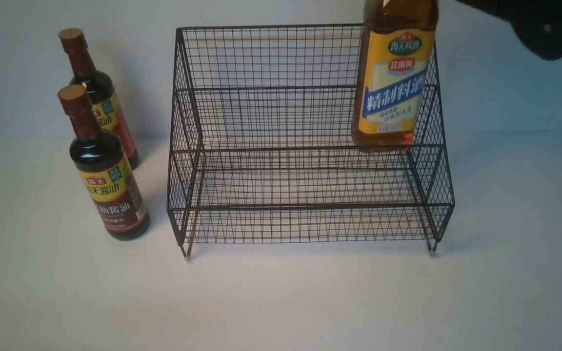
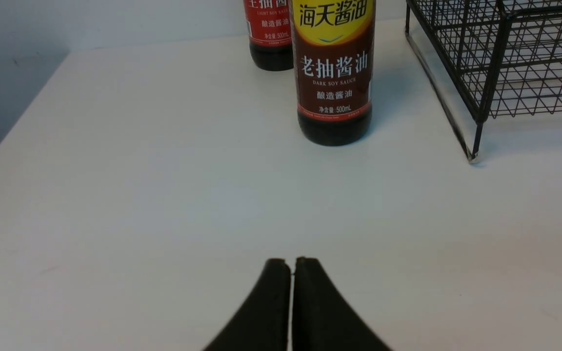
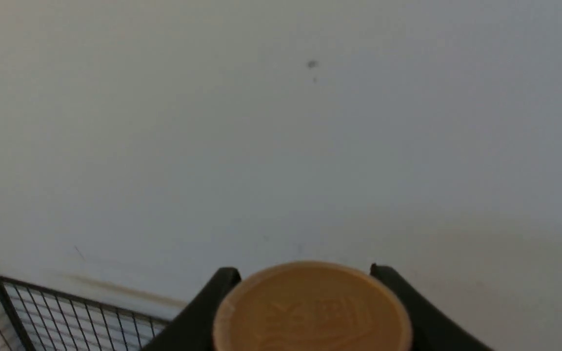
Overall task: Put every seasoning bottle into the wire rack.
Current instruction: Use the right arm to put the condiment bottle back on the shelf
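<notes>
The black wire rack stands mid-table and holds no bottles on its tiers. The larger amber bottle with the yellow-blue label hangs upright over the rack's right side, its base about level with the upper tier. My right gripper is shut on its tan cap; in the front view the gripper is cut off at the top. Two slim dark soy-sauce bottles stand left of the rack. My left gripper is shut and empty, low over the table in front of the nearer soy bottle.
The white table meets a pale back wall. My right arm shows dark at the upper right. The rack's corner shows in the left wrist view, and its top edge in the right wrist view.
</notes>
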